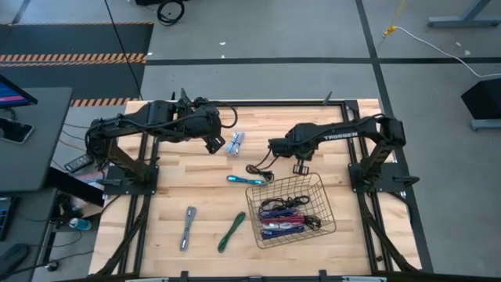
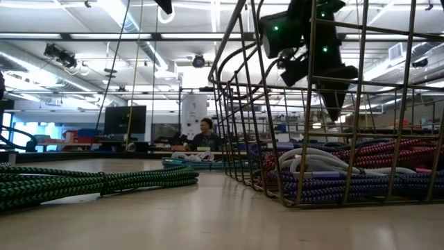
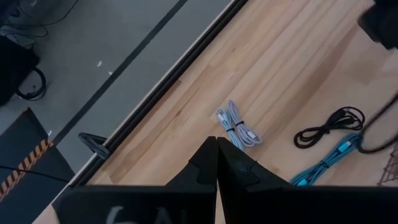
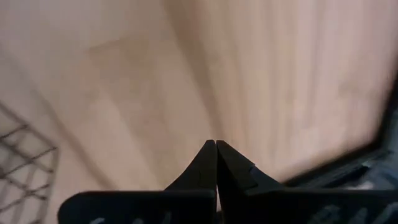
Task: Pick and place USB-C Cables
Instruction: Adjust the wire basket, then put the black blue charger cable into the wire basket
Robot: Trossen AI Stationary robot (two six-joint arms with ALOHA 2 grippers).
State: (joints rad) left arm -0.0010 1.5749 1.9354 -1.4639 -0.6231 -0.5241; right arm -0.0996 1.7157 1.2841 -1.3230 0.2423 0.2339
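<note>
Hovering just beside the pale silver-white coiled cable (image 1: 235, 142) at the far side of the table, the left gripper (image 1: 213, 144) has its two dark fingers pressed together with nothing between them. The right gripper (image 1: 300, 167), likewise clenched and empty, hangs above bare wood near the far rim of the brass-coloured wire-mesh basket (image 1: 322, 188).

Several bundled cables, red, purple and blue, lie in the basket; a loose black cable (image 1: 259, 171), a teal one (image 1: 246, 180), a grey one (image 1: 188, 225) and a green braided one (image 1: 232, 231) lie on the table.

The likeliest failure is a missed pick: descending with shut fingers would only shove the silver-white bundle aside. The black cable's loops lie sprawled close to the teal one and the basket, so a grab there could drag a neighbour or snag the mesh.

The light butcher-block tabletop (image 1: 196, 188) stands on a grey concrete floor with hazard striping; beyond it is an open workshop, where a person sits at a distant desk.
</note>
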